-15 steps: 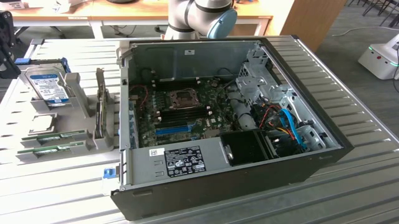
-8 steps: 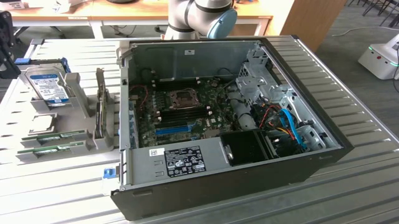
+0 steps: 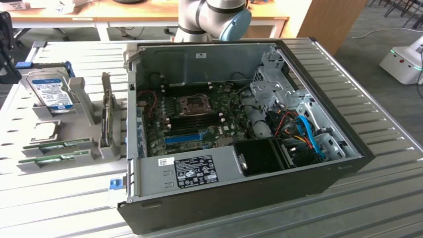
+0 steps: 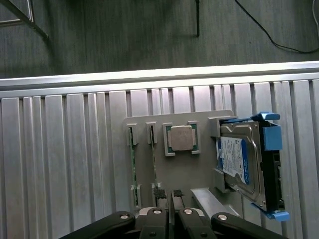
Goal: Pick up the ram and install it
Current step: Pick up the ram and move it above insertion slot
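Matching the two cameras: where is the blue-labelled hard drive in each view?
Exterior view: hard drive leans in the grey holder, at the exterior view's left.
Wrist view: hard drive in the holder's end bay, beside the silver chip.
Shared landmark: ram sticks in that holder.

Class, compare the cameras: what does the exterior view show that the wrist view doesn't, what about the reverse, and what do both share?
Exterior view: the open computer case with its motherboard, and the robot arm beyond it. Wrist view: the gripper, shut, and a black cable on the floor. Both: the ram sticks standing in the grey holder, the hard drive with its blue label, and the square processor chip.
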Controlling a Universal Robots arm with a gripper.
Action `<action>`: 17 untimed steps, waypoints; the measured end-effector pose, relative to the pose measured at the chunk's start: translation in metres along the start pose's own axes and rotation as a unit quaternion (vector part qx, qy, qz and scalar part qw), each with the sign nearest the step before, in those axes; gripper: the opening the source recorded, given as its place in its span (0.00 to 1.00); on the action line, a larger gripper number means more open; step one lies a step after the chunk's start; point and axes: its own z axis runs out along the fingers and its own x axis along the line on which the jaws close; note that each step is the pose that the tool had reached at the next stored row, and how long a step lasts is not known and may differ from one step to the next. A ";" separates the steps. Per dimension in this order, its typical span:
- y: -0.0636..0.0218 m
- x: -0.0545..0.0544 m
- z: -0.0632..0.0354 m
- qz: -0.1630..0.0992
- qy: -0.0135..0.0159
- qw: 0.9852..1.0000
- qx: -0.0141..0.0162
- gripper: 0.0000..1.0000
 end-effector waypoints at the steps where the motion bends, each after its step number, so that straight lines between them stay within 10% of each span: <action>1: 0.0000 0.000 0.0000 0.000 0.000 1.000 0.000 0.18; 17: -0.0002 0.000 0.0002 -0.008 0.000 1.000 0.000 0.24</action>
